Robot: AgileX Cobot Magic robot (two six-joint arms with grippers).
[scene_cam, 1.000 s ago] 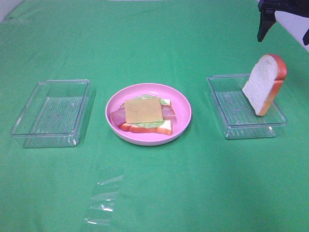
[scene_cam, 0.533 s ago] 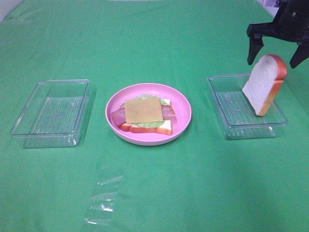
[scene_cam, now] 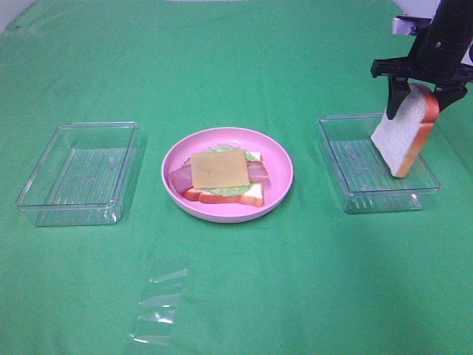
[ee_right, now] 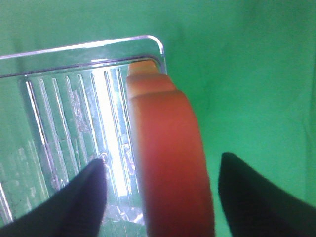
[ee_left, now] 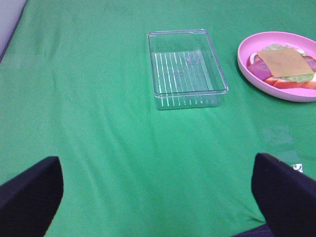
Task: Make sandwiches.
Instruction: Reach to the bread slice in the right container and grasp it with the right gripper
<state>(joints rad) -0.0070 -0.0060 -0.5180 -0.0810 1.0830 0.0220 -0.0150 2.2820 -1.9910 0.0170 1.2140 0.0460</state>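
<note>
From the high camera, the right pincer (scene_cam: pixel 420 102) hangs over the top bread slice (scene_cam: pixel 404 134), which stands tilted on edge in the right clear tray (scene_cam: pixel 353 194), leaning on its far-right wall; one dark finger crosses the white face and the other sits at the crust side, so the jaws straddle the top of the slice, but I cannot tell whether they already press it. The open sandwich (scene_cam: pixel 219 176) lies well apart on the pink plate (scene_cam: pixel 281 159) in the middle of the green counter (scene_cam: pixel 236 66): a lower slice, lettuce, bacon and a cheese slice (scene_cam: pixel 217 168) on top. To do this step well, I judge the pincer should close squarely across the soft slice's thickness and lift straight up, so the tray does not drag along. The left tray (scene_cam: pixel 33 200) and a crumpled clear film (scene_cam: pixel 159 303) lie off the direct path to the plate; the right tray's near wall is the one thing to clear. In the left wrist view, the left pincer (ee_left: pixel 158 195) stands spread wide over bare cloth, gripping nothing, with tray and plate ahead. In the right wrist view, the orange-brown crust fills the gap between both fingers (ee_right: pixel 79 195), with space showing on either side, so no firm grasp is confirmed.
</note>
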